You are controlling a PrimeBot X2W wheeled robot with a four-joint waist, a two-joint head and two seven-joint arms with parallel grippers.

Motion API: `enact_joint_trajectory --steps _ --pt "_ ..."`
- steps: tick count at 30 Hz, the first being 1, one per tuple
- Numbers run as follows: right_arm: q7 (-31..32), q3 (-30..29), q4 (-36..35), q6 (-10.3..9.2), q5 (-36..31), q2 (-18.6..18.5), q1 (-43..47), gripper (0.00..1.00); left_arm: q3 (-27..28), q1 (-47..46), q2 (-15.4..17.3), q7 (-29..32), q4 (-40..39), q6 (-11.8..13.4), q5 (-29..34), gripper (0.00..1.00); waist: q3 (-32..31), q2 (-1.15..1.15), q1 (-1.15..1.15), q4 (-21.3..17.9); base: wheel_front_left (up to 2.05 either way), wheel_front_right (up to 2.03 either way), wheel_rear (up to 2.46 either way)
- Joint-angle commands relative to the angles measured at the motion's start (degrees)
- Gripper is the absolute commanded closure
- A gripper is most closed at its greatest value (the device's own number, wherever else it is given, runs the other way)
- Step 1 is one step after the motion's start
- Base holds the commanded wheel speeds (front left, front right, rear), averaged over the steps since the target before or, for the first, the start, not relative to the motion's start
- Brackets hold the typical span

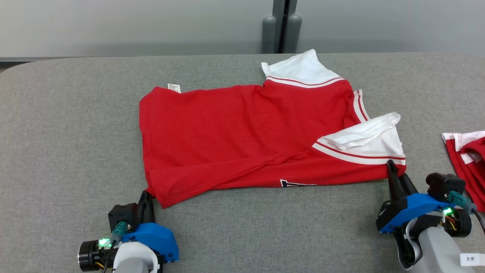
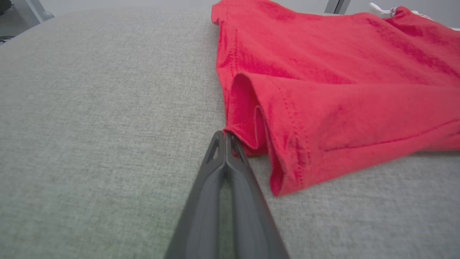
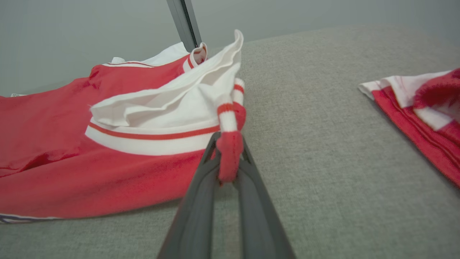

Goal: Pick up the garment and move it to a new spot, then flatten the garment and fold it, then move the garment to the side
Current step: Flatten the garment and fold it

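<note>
**Step in hand.** The left gripper [image 1: 146,197] sat at the near-left corner of the garment [image 1: 235,136]. Its fingers were pressed together on the hem corner, and the bite looked thin. The right gripper [image 1: 390,165] sat at the near-right corner, its fingers pinching a red roll of cloth just below the near sleeve [image 1: 363,144]. The garment lay mid-table [image 1: 68,132], hem to the left and sleeves to the right. With both near corners gripped, this was judged to be the start of the flatten-and-fold step.

**Next move.** Both corners would probably need to rise together and stay level. They could then be drawn taut to flatten the cloth, or carried toward the far edge for a fold. The thin left grip could slip under tension. The near sleeve stood bunched and would need smoothing.

**Edges and room.**
- Near: a bare strip of table lay between the grippers.
- Left: the table was broad and open.
- Right: a second garment [image 1: 468,159] lay near the right gripper, so room there was limited.
- Far: the far hem corner carried a label [image 1: 174,88], and the far sleeve [image 1: 299,70] reached almost to the table's far edge. Free table remained beyond the rest of the far edge.
</note>
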Motion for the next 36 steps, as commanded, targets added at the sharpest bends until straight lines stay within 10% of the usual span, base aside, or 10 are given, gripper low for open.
enact_joint_trajectory --steps 1,29,30,31,33,36 --pt "0.0 0.0 -0.3 -0.09 0.0 0.0 0.6 1.00 0.0 0.0 0.0 0.1 0.1 0.1 -0.3 1.00 0.0 -0.01 0.00 0.0 0.00 0.00 0.00" --pt "-0.1 1.6 -0.4 -0.07 1.5 1.2 14.0 1.00 2.2 15.7 0.1 0.1 -4.7 -2.4 -1.4 1.00 -12.9 -0.01 0.00 0.8 0.00 0.00 0.00" --pt "-0.1 1.5 -0.1 -0.06 1.4 1.0 14.0 0.56 1.9 15.9 0.0 0.1 -4.5 -2.3 -1.5 1.00 -12.7 -0.01 0.00 0.8 0.00 0.00 0.00" --pt "-0.1 1.5 0.1 -0.06 1.1 1.0 13.8 0.19 1.7 15.8 0.0 0.1 -4.2 -2.3 -1.9 0.89 -12.4 -0.01 0.00 0.9 0.00 0.00 0.00" --pt "-0.1 1.4 0.2 -0.06 0.7 1.0 12.9 0.00 1.2 15.1 0.0 0.1 -3.9 -2.0 -2.1 0.00 -11.9 -0.01 0.00 1.0 0.00 0.00 0.00" --pt "-0.1 0.5 -1.1 -0.06 0.0 1.1 11.6 0.00 0.6 14.0 0.0 0.1 -4.5 -1.3 -2.4 0.00 -11.3 -0.01 0.00 1.0 0.00 0.00 0.00"
